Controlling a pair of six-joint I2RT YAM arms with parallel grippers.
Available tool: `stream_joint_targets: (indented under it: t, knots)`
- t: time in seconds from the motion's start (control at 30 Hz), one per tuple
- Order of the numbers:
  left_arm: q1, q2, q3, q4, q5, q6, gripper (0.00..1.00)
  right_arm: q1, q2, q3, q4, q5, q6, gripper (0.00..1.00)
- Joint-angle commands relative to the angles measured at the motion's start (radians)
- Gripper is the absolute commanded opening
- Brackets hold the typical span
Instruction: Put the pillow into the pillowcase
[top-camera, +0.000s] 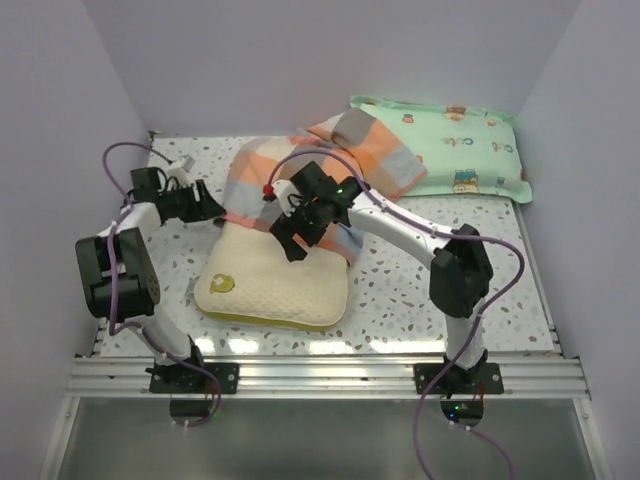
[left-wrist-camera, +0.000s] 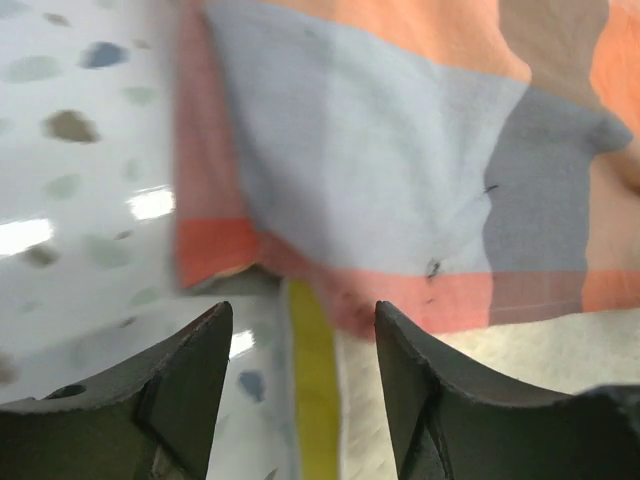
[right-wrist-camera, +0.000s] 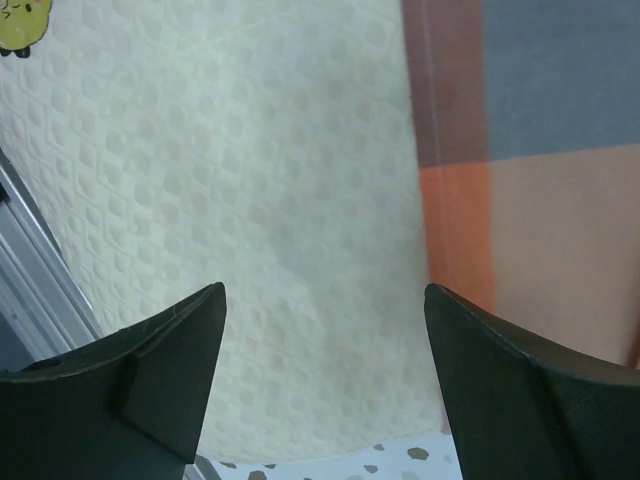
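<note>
The cream-yellow quilted pillow (top-camera: 270, 285) lies at the table's front, its far end under the plaid pillowcase (top-camera: 270, 170). Its small yellow-green logo (top-camera: 221, 283) faces up near the front left corner. My left gripper (top-camera: 213, 209) is open at the pillowcase's left edge; in the left wrist view the pillow's yellow edge (left-wrist-camera: 312, 380) and the pillowcase's hem (left-wrist-camera: 400, 290) lie between my fingers (left-wrist-camera: 190, 370). My right gripper (top-camera: 292, 243) is open above the pillow where the pillowcase's edge (right-wrist-camera: 455, 220) meets the pillow's quilted top (right-wrist-camera: 240, 220).
A mint-green cartoon-print pillow (top-camera: 470, 150) lies at the back right, partly under the pillowcase's far end. The speckled table (top-camera: 400, 290) has white walls on three sides and a metal rail (top-camera: 330, 375) along the front.
</note>
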Motion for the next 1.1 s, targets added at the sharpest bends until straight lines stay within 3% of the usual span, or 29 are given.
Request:
stream_joint_targets:
  t: [0.0, 0.17, 0.4, 0.5, 0.57, 0.6, 0.73, 0.77, 0.83, 0.87, 0.97, 1.07]
  knots:
    - [0.114, -0.084, 0.016, -0.106, 0.027, 0.109, 0.63, 0.090, 0.013, 0.041, 0.060, 0.093, -0.006, 0.84]
    - [0.122, -0.008, 0.028, -0.120, 0.021, 0.154, 0.65, 0.160, 0.148, 0.197, 0.084, 0.270, 0.084, 0.89]
    - [0.128, 0.071, 0.060, -0.019, 0.053, 0.097, 0.68, 0.203, 0.306, 0.351, 0.137, 0.299, 0.261, 0.89]
    - [0.128, 0.085, 0.059, 0.003, 0.032, 0.093, 0.81, 0.207, 0.394, 0.388, 0.149, 0.316, 0.299, 0.96]
    - [0.128, 0.103, 0.057, 0.011, 0.015, 0.102, 0.82, 0.203, 0.460, 0.432, 0.119, 0.305, 0.310, 0.93]
    - [0.127, 0.109, 0.057, 0.020, 0.007, 0.102, 0.82, 0.199, 0.518, 0.455, 0.073, 0.272, 0.319, 0.90]
    - [0.118, 0.178, 0.074, 0.080, -0.025, 0.085, 0.79, 0.183, 0.474, 0.296, 0.129, 0.201, 0.326, 0.50]
    - [0.110, 0.193, 0.089, 0.099, -0.034, 0.077, 0.79, 0.179, 0.451, 0.267, 0.143, 0.193, 0.321, 0.34]
    - [0.104, 0.244, 0.115, 0.116, -0.028, 0.053, 0.76, 0.176, 0.387, 0.204, 0.162, 0.180, 0.315, 0.17]
    - [0.096, 0.262, 0.125, 0.135, -0.022, 0.045, 0.76, 0.173, 0.364, 0.184, 0.169, 0.174, 0.307, 0.02]
    - [0.069, 0.312, 0.154, 0.179, 0.002, -0.013, 0.71, 0.170, 0.278, 0.117, 0.199, 0.170, 0.296, 0.00]
    - [0.044, 0.347, 0.178, 0.149, 0.047, -0.028, 0.60, 0.162, 0.209, 0.075, 0.214, 0.204, 0.292, 0.00]
